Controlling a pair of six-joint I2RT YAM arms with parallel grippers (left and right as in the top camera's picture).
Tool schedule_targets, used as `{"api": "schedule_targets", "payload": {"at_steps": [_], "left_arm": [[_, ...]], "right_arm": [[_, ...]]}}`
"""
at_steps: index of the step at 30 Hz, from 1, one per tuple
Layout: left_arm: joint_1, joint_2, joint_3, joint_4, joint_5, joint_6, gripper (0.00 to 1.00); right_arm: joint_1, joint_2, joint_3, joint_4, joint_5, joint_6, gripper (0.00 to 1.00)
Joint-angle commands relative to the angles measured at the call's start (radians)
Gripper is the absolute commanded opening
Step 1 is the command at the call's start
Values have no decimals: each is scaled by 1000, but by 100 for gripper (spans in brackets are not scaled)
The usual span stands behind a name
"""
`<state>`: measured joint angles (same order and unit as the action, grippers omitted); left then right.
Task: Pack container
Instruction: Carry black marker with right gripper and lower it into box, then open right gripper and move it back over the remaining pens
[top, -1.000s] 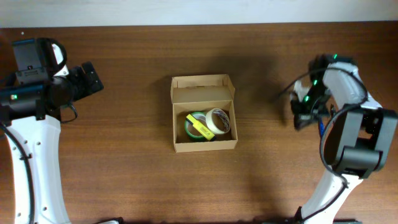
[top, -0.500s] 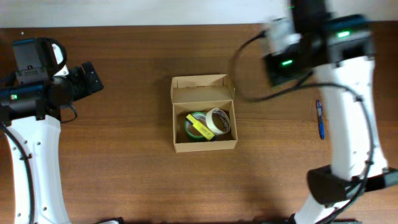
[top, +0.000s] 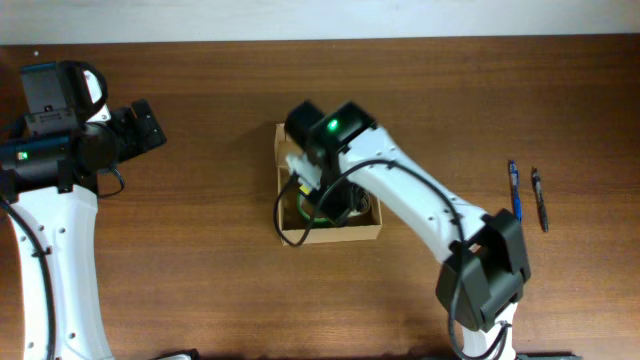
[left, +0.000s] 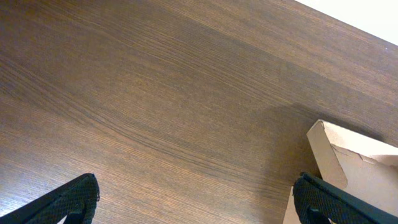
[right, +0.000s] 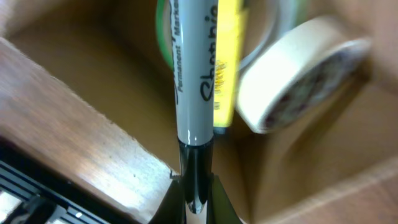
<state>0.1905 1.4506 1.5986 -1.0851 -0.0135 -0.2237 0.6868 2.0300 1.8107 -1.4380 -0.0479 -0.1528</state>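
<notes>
A dark brown wood-grain tabletop (top: 200, 280) fills the frames, with a pale wall strip (top: 320, 18) along the overhead view's top edge. The small tan cardboard container (top: 345, 235) sits at centre, largely hidden beneath the white right arm (top: 420, 200). The right gripper (right: 196, 193) clamps a grey permanent marker (right: 194, 74) over the box, beside a cream tape roll (right: 298, 71) inside it. The left gripper (left: 199, 202), at upper left, gapes wide. A blue pen (top: 513, 190) and a dark pen (top: 540, 200) lie at far right.
</notes>
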Motion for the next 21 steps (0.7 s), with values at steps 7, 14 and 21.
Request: {"api": "schedule_targets", "payload": {"at_steps": [7, 14, 21], "left_arm": [[4, -2, 0, 0, 10, 16, 99], [4, -2, 0, 0, 10, 16, 99], [4, -2, 0, 0, 10, 16, 99]], "right_arm": [[-8, -13, -211, 97, -12, 11, 4], [-32, -13, -214, 100, -11, 11, 60], [-42, -23, -96, 63, -8, 39, 59]]}}
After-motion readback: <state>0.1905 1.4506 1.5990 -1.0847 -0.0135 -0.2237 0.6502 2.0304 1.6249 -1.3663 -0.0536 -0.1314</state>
